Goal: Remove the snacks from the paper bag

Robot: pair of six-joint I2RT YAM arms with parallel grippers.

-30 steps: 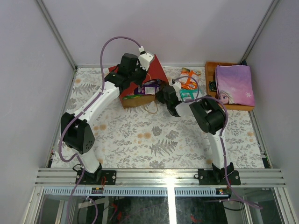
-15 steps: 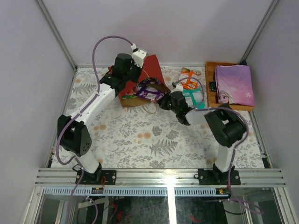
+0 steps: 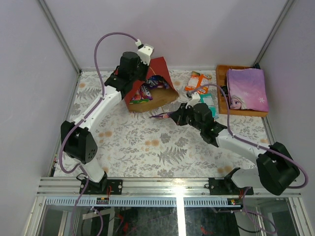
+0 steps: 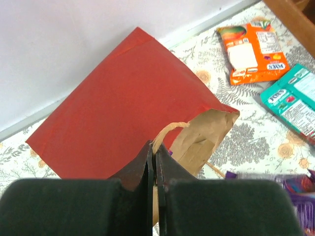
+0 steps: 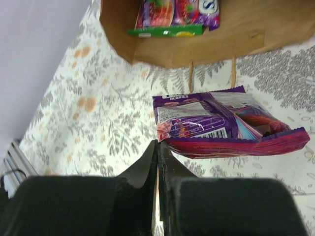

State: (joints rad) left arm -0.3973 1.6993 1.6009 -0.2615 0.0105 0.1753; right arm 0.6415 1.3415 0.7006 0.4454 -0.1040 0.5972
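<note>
Right gripper (image 5: 157,143) drew one purple packet (image 5: 216,123) from the paper bag (image 4: 128,98).

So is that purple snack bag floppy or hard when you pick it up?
Probably soft and crinkly, not hard: the purple packet looks puffy and creased. Likely light, since the right tool seems to carry it by just one corner. Its glossy film may be slippery, so it could slide out.
</note>
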